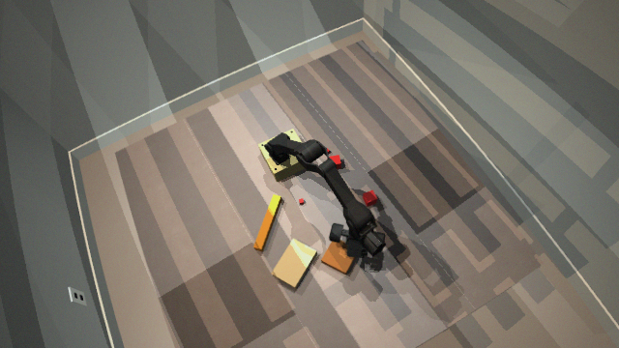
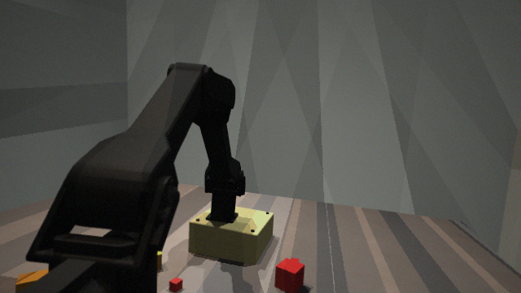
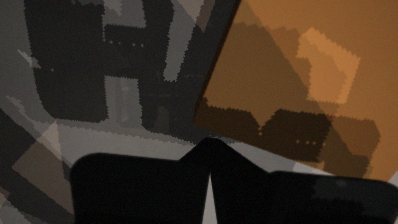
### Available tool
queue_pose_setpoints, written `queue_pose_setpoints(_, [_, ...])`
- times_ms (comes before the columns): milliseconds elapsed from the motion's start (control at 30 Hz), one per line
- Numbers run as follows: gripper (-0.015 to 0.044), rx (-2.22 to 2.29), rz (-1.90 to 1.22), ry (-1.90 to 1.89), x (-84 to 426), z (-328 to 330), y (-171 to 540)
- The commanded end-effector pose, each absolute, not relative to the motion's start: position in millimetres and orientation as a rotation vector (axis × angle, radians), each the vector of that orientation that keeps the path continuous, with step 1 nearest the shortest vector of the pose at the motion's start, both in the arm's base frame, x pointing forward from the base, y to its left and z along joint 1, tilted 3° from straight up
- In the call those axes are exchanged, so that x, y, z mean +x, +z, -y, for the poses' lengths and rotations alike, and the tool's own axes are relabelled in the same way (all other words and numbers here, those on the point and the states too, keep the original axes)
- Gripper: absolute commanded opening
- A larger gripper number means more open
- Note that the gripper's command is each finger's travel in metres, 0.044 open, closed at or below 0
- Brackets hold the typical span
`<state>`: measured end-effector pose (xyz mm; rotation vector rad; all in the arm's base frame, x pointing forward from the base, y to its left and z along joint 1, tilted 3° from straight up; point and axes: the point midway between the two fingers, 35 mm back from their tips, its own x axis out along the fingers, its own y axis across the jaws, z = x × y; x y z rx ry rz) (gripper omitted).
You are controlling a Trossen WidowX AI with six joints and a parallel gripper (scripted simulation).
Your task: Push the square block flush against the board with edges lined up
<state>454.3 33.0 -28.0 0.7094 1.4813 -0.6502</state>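
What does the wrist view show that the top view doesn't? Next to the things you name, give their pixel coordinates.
Only the wrist view: a close look at the fingers, their tips together, with a narrow pale gap below where they meet.

Only the top view: the long bar point(image 1: 267, 223) point(image 2: 30, 278), the cream slab point(image 1: 290, 266), the red cubes point(image 1: 369, 197) point(image 2: 290, 277) and the yellow base point(image 1: 290, 171) point(image 2: 224, 244).

Both: the orange block point(image 1: 336, 260) point(image 3: 280, 65), the floor and the gripper point(image 1: 355, 248) point(image 3: 210, 145). The wrist view cuts off part of the block.
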Motion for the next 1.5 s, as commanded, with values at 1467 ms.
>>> queue_pose_setpoints(1467, [0.0000,0.803,-1.442,-0.745,425,-41,27])
